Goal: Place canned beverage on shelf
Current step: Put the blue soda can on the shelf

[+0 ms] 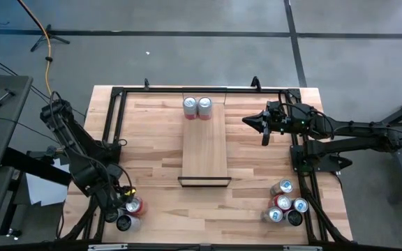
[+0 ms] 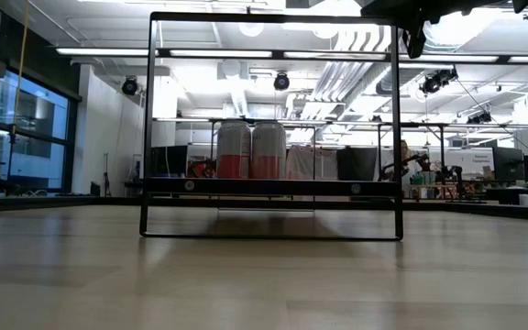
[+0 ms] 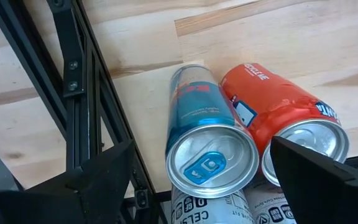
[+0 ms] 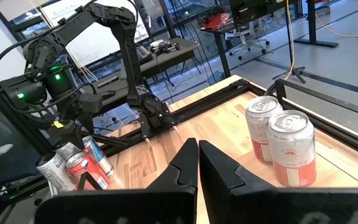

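1. Canned beverages: two pink-and-silver cans stand upright, side by side and touching, at the far end of the shelf, a long light-wood plank lying lengthwise in the middle of the tabletop, with its thin black frame at the near end.
2. In the low view, the same pair shows through the black frame, standing on the raised plank.
3. My left gripper hangs over a cluster of cans at the near-left corner of the table, its dark fingers spread wide on either side of a blue can that leans against a red can. The fingers do not yet touch either one.
4. From above, that cluster sits just beside the black rail at the table's left edge, with my left gripper over it.
5. My right gripper hovers to the right of the shelf's far end, its fingers pressed together and holding nothing. It points toward the two shelved cans and stays apart from them.
6. A second cluster of cans waits at the near-right corner of the table.
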